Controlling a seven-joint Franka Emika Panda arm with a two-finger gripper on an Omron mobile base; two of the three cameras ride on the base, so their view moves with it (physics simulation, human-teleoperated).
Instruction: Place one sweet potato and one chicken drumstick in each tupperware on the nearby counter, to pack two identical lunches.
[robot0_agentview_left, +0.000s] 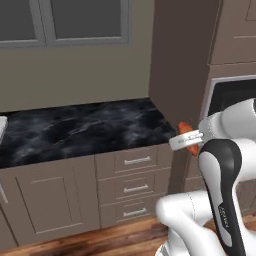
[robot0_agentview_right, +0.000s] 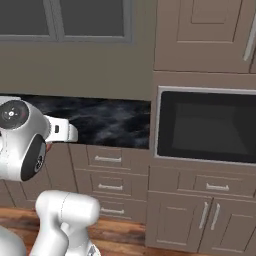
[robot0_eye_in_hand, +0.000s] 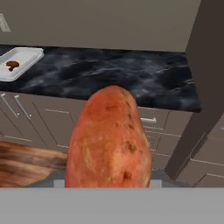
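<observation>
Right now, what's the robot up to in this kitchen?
The arm is carrying a sweet potato, clamped in its gripper, in front of the black marble counter. Off at the counter's far end, in the hand view, sits a whitish tray with a small brown piece of food in it, too small to tell what. The potato is in the air, well short of that tray, so it has not yet been packed.
</observation>
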